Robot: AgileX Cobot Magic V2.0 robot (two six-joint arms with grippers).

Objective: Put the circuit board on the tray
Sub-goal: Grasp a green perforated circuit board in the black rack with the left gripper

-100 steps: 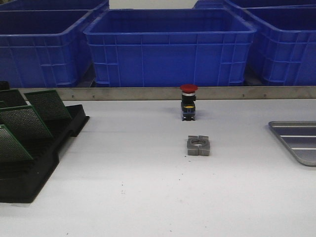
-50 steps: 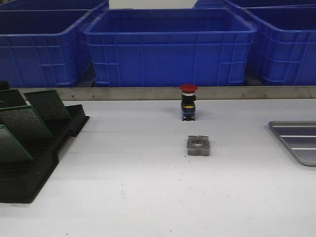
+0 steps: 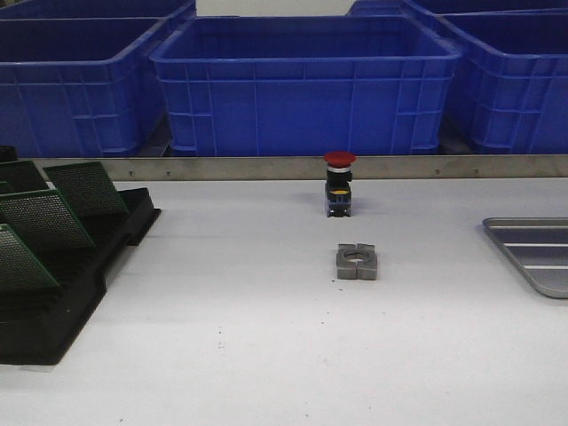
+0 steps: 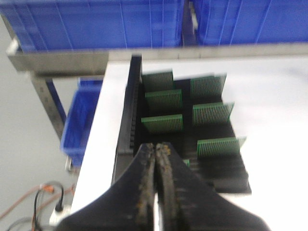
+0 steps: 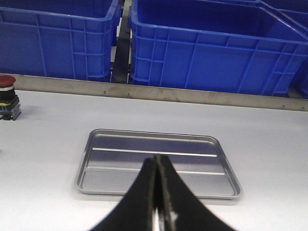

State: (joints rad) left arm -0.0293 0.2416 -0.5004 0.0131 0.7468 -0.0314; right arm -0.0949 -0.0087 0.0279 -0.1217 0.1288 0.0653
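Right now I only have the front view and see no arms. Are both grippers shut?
Observer: Yes. The left gripper is shut, empty, hanging near the black rack.
Operator: How many boards stand in the rack?
Observer: The left wrist view shows seven circuit boards standing in slots.
Operator: The tray is cut off on my right. Anything in it?
Observer: No. The tray is bare, and the right gripper is shut, empty, pointing toward it.

Left gripper (image 4: 156,149): 2 dark fingers pressed together, nothing between them. Right gripper (image 5: 157,161): fingers likewise closed tip to tip, apparently empty. Neither arm shows in front view.
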